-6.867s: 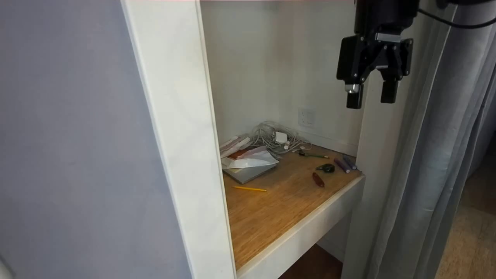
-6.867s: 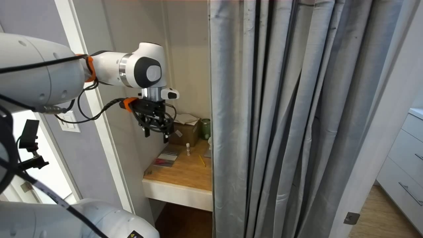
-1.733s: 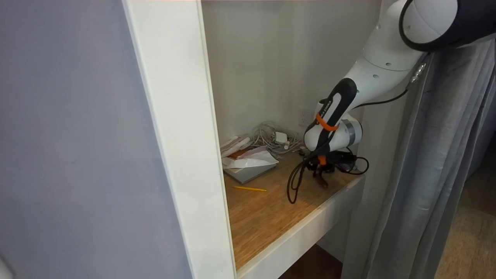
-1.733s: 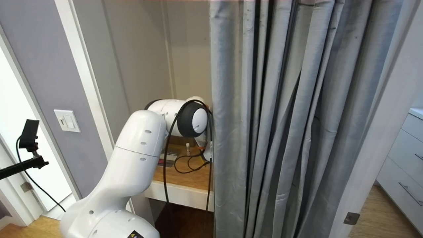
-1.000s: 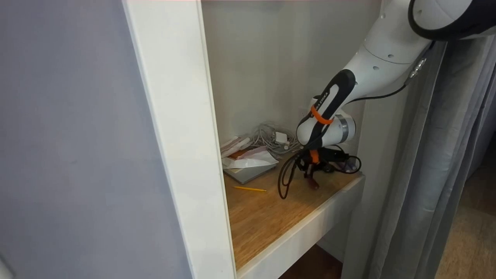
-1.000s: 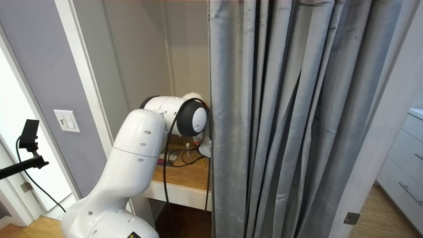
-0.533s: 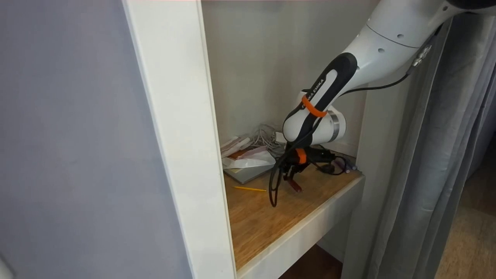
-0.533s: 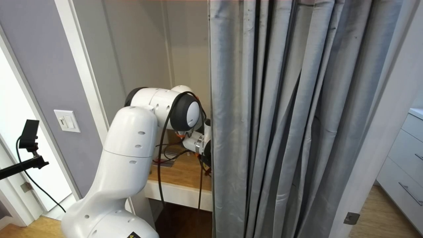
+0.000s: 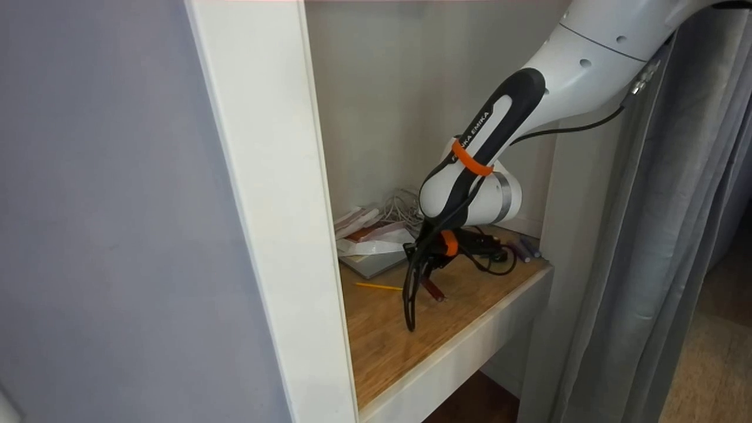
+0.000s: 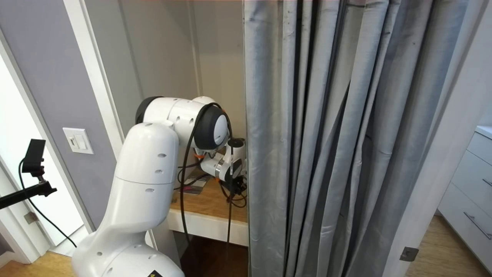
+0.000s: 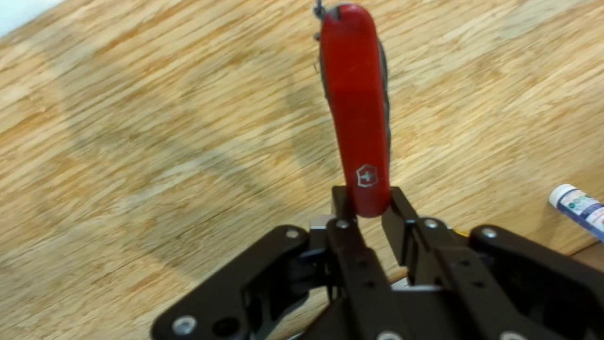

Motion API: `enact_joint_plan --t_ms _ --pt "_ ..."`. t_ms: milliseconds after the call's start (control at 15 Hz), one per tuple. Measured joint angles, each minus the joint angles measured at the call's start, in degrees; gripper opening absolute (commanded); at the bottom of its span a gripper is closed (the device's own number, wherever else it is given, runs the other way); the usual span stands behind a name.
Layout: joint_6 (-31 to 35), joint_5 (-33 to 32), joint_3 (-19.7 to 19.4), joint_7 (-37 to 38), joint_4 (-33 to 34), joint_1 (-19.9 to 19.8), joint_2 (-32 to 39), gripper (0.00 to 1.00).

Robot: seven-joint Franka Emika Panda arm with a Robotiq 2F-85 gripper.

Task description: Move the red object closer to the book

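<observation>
The red object, a red pocket knife (image 11: pixel 356 94), juts out from between the fingertips of my gripper (image 11: pixel 367 200) in the wrist view. Both fingers press on one end of it, so the gripper is shut on the knife. Its shadow falls apart from it, so it seems to hang a little above the wood. In an exterior view the knife (image 9: pixel 433 289) shows below the gripper, whose fingertips are mostly hidden by cables. The book (image 10: pixel 195 189), flat and grey-white with a red mark, lies at the desk's left part in an exterior view, partly behind arm cables.
A yellow pencil (image 9: pixel 376 286) lies beside the knife. Behind it are papers on a grey flat item (image 9: pixel 376 265) and white cords (image 9: pixel 401 207). Markers (image 9: pixel 527 248) lie by the right wall. A glue stick (image 11: pixel 580 210) shows at right. A grey curtain (image 10: pixel 326 115) borders the alcove.
Over the last second the gripper has carried the knife leftward across the desk toward the pencil in an exterior view. Several seconds ago the knife lay on the desk and the gripper hung open above.
</observation>
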Motion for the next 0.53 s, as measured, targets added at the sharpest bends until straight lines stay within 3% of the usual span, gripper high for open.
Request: enact_joint_plan --t_ms 200,267,533 --pt "0.0 0.0 -0.1 0.0 0.1 0.0 0.0 0.22" --pt "0.0 0.0 -0.1 0.0 0.1 0.0 0.0 0.07" --pt "-0.2 -0.1 -0.1 -0.2 0.1 0.5 0.1 0.05"
